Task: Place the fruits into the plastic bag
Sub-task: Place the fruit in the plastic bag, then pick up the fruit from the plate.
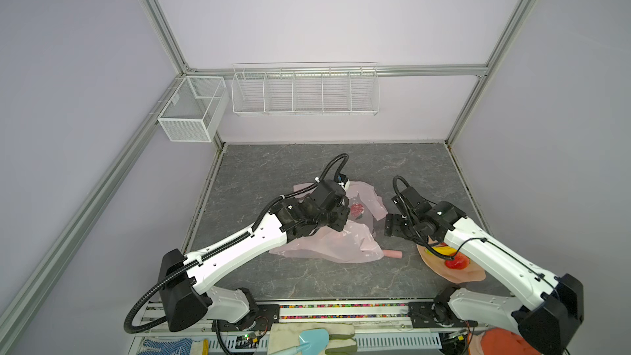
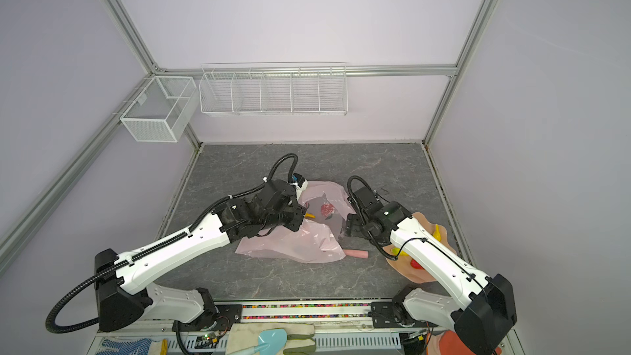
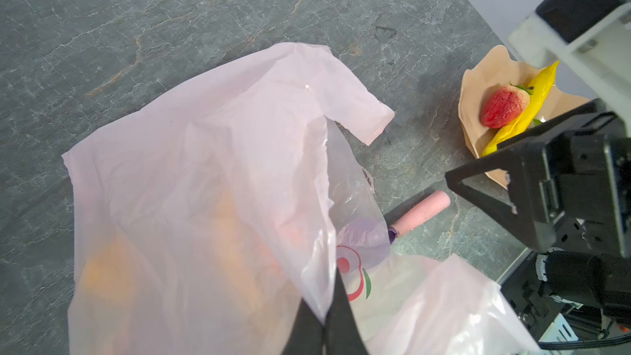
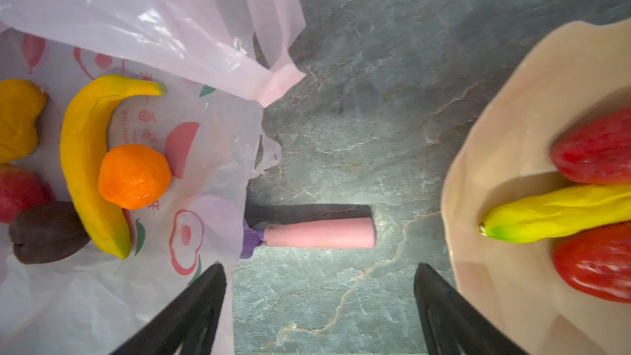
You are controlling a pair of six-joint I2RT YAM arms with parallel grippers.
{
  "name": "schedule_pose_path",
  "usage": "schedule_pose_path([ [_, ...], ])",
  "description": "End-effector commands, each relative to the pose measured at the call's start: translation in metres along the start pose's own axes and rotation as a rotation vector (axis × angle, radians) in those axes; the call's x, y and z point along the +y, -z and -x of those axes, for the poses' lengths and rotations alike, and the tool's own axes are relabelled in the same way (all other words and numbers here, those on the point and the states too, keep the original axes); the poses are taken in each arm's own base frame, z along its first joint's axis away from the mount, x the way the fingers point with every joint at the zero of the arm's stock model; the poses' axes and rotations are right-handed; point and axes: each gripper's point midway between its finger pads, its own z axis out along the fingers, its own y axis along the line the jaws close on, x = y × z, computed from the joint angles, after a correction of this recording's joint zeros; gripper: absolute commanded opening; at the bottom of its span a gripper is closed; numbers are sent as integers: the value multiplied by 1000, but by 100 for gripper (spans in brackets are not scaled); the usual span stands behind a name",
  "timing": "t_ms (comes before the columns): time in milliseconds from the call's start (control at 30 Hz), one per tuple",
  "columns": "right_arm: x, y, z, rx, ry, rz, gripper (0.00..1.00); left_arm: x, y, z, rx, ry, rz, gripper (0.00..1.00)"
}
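Plastic bag, pale pink and see-through, lies crumpled on the counter. My left claw is clenched on a fold of its rim, holding that film up so the mouth gapes. Inside the bag I see a yellow banana with an orange resting against its inner curve. There is also a bumpy orange-yellow fruit and a red fruit, both cut off by the edge of my right wrist view, and a dark brownish-purple fruit lying against the banana. Printed red fruit marks show on the bag's inner wall. Just right of the bag a scoop lies flat, its pink handle out on the counter and its purple end tucked under the bag's edge. My right claw hangs over the counter right of the bag's mouth, near that handle, jaws spread wide and gripping nothing. Farther right of the bag, apart from it, sits a tan wavy-edged plate. On it a second banana lies between two red strawberries, touching both.
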Motion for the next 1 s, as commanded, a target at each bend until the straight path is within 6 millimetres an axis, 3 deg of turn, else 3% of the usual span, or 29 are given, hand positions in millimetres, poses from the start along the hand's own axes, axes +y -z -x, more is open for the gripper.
schedule_pose_path([
  [0, -29, 4, -5, 0, -46, -104, 89, -3, 3, 0, -6, 1, -18, 0],
  [533, -98, 9, -4, 41, -189, -311, 92, -5, 2, 0, -11, 7, -26, 0],
  [967, -133, -5, 5, 39, -268, -411, 91, -8, -2, 0, 2, -10, -38, 0],
])
